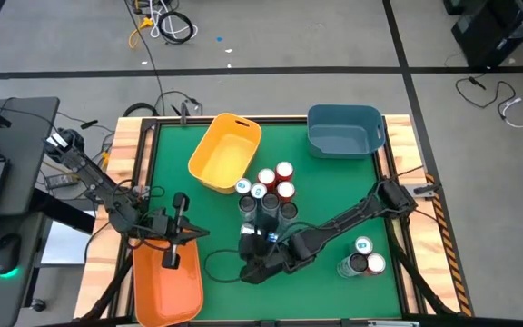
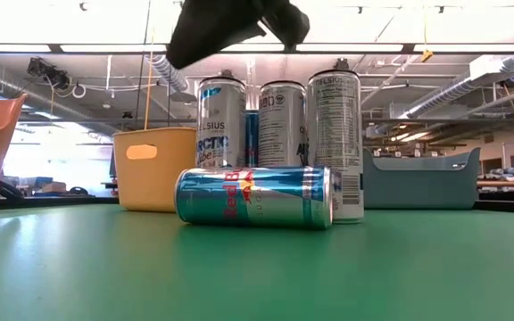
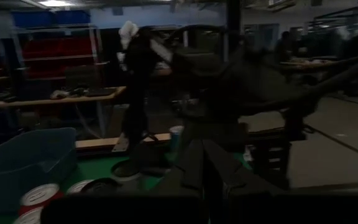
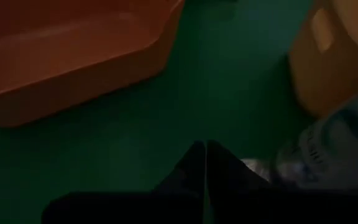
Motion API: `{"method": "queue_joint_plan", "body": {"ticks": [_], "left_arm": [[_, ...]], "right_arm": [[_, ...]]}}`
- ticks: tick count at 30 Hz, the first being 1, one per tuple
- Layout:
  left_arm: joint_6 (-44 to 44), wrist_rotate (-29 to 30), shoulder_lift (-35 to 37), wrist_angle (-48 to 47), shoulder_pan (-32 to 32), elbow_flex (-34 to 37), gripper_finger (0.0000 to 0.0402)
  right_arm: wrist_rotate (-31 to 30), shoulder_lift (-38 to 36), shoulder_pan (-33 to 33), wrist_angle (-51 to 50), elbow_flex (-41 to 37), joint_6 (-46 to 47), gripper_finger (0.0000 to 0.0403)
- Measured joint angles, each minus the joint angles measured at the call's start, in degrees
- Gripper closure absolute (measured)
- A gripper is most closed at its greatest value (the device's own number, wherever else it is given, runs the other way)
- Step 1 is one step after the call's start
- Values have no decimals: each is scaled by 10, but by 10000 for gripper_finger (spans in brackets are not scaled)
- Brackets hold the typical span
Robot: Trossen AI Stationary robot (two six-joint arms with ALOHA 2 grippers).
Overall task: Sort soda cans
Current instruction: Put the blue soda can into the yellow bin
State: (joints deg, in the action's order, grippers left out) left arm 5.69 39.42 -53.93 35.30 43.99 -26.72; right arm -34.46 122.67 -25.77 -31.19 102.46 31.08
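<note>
Nearest, a toppled blue can [image 2: 253, 196] lying on the counter [image 2: 257, 267] before the standing cans [image 1: 269, 193]. Right hand [image 1: 254, 265] shut, empty, just beside it; left hand [image 1: 172, 247] shut, empty, farther off. Likely between picks; next, opening over it.

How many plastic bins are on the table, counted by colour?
yellow bin: 1
blue bin: 1
orange bin: 1
Total: 3 bins
</note>
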Motion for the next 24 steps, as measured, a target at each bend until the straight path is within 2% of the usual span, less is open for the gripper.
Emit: {"method": "queue_joint_plan", "body": {"ticks": [6, 13, 17, 24], "left_arm": [[2, 4, 0, -2, 0, 0, 398], [2, 6, 0, -2, 0, 0, 398], [2, 6, 0, -3, 0, 0, 398], [2, 6, 0, -5, 0, 0, 398]], "right_arm": [[21, 0, 0, -1, 5, -10, 398], [132, 0, -2, 57, 38, -82, 398], [151, 0, -16, 24, 63, -93, 401], [215, 32, -40, -63, 80, 6, 403]]}}
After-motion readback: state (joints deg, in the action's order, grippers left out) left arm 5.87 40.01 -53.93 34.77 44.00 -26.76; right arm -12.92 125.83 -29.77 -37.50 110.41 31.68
